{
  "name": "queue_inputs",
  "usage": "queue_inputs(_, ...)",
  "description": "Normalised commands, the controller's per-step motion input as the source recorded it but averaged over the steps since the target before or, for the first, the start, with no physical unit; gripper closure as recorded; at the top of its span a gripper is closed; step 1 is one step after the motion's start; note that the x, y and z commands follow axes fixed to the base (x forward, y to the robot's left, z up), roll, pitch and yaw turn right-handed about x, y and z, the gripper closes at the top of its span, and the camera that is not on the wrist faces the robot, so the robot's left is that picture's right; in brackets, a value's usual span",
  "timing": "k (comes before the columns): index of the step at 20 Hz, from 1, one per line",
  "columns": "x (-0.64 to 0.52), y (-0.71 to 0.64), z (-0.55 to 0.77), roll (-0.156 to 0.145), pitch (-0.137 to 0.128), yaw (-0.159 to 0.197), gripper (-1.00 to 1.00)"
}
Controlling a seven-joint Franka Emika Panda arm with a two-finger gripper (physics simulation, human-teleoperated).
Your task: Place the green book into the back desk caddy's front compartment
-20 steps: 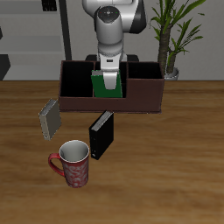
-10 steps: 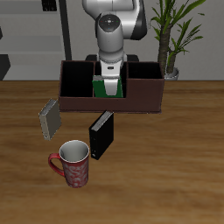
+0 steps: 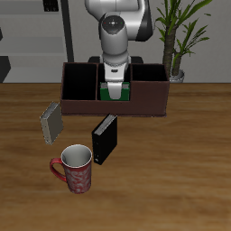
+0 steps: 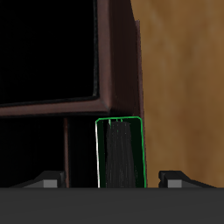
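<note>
Your exterior view gives you the whole layout: the back desk caddy sits across the back of the table, with the gripper parked straight over its middle. Only a sliver of the green book shows there, peeking out below the fingers and sunk down behind the caddy's front wall, so it looks like it's already down in the front compartment. You can't see how deep it goes from that angle.

The wrist view fills in what the outside one hides: you're looking down the green book edge-on, its green outline around dark page edges, with the caddy's reddish-brown walls and black cells behind it. The fingertips show up as two grey tabs, one on each side of the book and a little apart from it in that view. So the pads aren't clamped on the covers.

Out on the open table, nearer the front edge, you've also got the black book, the grey book and the red mug, apart from the caddy.
</note>
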Motion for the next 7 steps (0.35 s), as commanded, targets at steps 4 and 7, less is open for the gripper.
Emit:
queue_inputs(4,0.01,0.0,0.09,0.003,-0.016,-0.012,-1.0)
queue_inputs(7,0.03,0.0,0.08,0.0,-0.012,-0.011,-1.0)
